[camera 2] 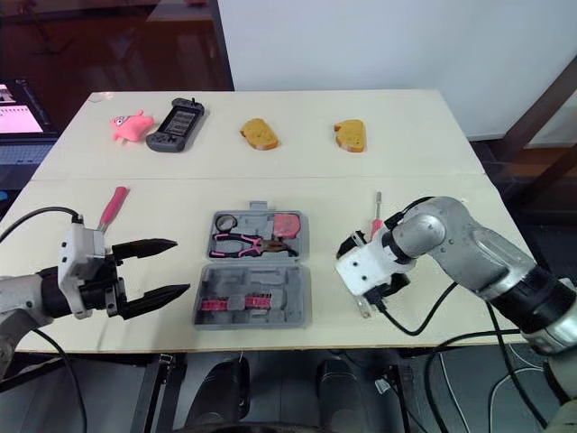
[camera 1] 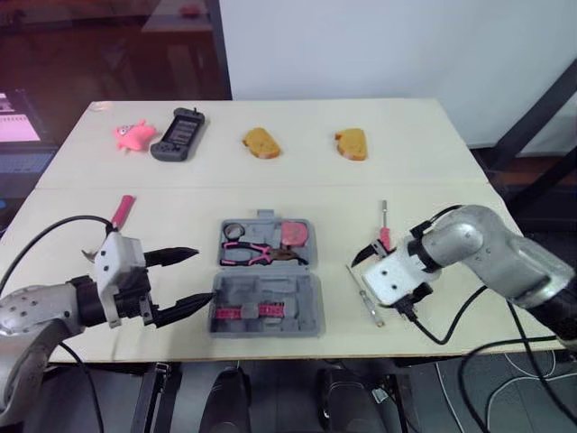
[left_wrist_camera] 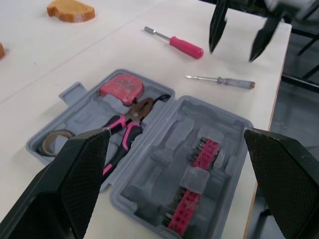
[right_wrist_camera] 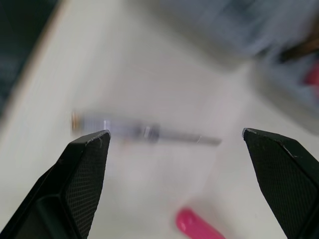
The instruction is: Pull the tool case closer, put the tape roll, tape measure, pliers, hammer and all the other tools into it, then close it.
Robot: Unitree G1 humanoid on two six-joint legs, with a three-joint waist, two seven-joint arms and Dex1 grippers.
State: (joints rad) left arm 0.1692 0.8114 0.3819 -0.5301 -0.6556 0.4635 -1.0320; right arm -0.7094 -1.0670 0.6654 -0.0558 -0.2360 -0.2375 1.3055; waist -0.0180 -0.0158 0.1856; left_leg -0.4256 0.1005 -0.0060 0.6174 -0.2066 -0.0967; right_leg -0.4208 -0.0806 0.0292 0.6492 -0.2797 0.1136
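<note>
Left gripper (camera 1: 204,274) spread wide, empty, just beside the case (camera 1: 293,290) at its left edge; can't tell if the lower finger touches it

Right gripper (right_wrist_camera: 175,131) also spread wide, empty, over the clear screwdriver (left_wrist_camera: 222,81), right of the case

Count:
- 1 case
- 2 screwdrivers, both on the table (camera 1: 433,153) right of the case: the clear one and a pink one (left_wrist_camera: 185,47) beyond it
- 1 pink-handled tool (camera 1: 123,209) left of the case, type unclear
- far side: 2 bread pieces (camera 1: 261,142) (camera 1: 352,143), 1 pink toy (camera 1: 133,134), 1 black handheld (camera 1: 178,133)

Case: grey plastic, open flat, moulded recesses, at the near edge of the table, between the grippers
- far half holds the tape roll (camera 1: 233,231), pliers (camera 1: 257,254) with pink grips, and a red tape measure (camera 1: 293,234)
- near half holds 2 pink bit strips (camera 1: 243,312)
</note>
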